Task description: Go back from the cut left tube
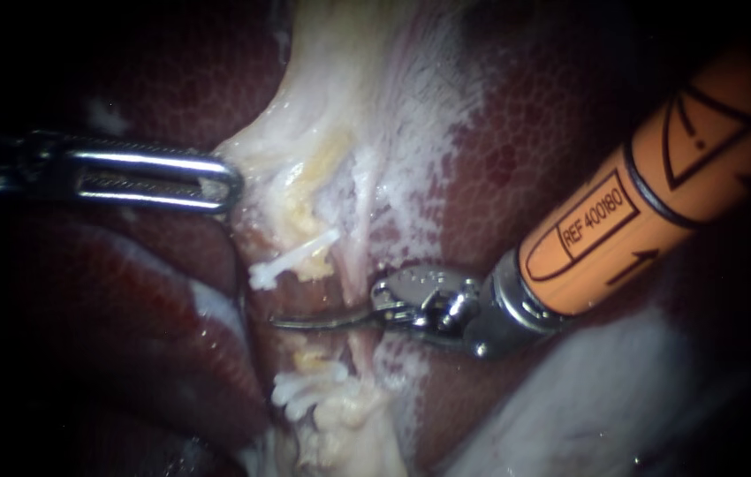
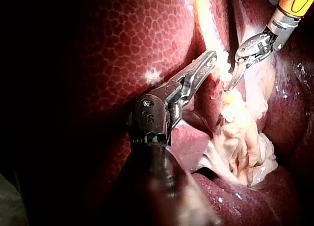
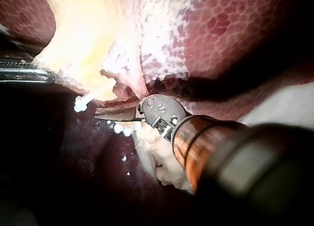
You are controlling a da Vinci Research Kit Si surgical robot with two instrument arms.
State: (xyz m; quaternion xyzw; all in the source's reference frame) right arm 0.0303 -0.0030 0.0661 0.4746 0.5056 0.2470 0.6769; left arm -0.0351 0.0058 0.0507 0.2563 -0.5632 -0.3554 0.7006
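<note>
My right instrument (image 1: 309, 321), blades together, lies across the cut left tube (image 1: 309, 358), with the upper clip (image 1: 292, 259) at 12 o'clock and the lower clip (image 1: 305, 386) at 6. Withdraw straight toward 3 o'clock, blades closed. The left instrument (image 1: 216, 181) clamps pale tissue (image 1: 305, 150).

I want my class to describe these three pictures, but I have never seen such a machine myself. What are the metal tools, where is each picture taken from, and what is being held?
This is a surgical robot working at a bench on a pig's dark red, mottled liver and the pale yellowish tissue beside it. One picture comes from an endoscope close to the tissue; the other two come from cameras on each arm. The silver left instrument has its jaws closed on that pale tissue's edge. The orange-shafted right instrument lays its thin curved tip between small white clips, where a tube looks cut through.
</note>
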